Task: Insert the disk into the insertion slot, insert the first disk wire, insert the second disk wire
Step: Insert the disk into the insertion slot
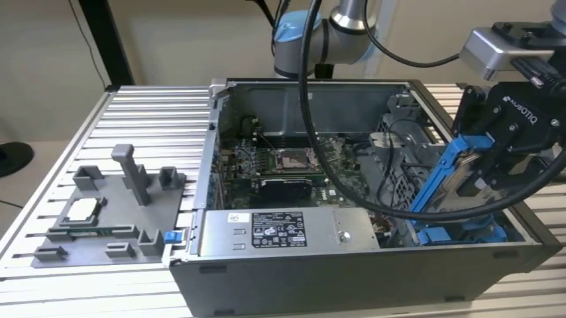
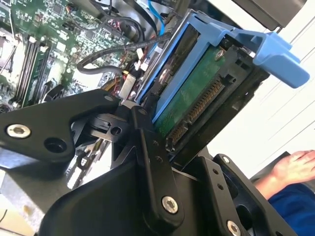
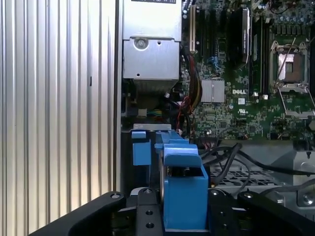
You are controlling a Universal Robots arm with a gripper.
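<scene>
My gripper (image 1: 497,162) is shut on the disk (image 1: 445,177), a drive in a bright blue frame, and holds it tilted on edge over the open computer case's right side in the exterior view. Under it lies the insertion slot (image 1: 460,233), with blue plastic rails in grey metal. In the second wrist view the disk (image 2: 194,96) shows its green circuit board and connector between the black fingers (image 2: 147,142). In the first wrist view the disk's blue frame (image 3: 184,189) stands just ahead of the gripper (image 3: 182,219), with a blue rail of the slot (image 3: 141,147) beyond. Loose black cables (image 3: 231,157) lie close by.
The grey power supply box (image 1: 265,232) fills the case's front. The motherboard (image 1: 283,165) lies behind it. A grey plastic fixture tray (image 1: 106,212) sits on the ribbed aluminium table (image 1: 159,119) at the exterior view's left. A person's hand (image 2: 295,164) shows beside the case.
</scene>
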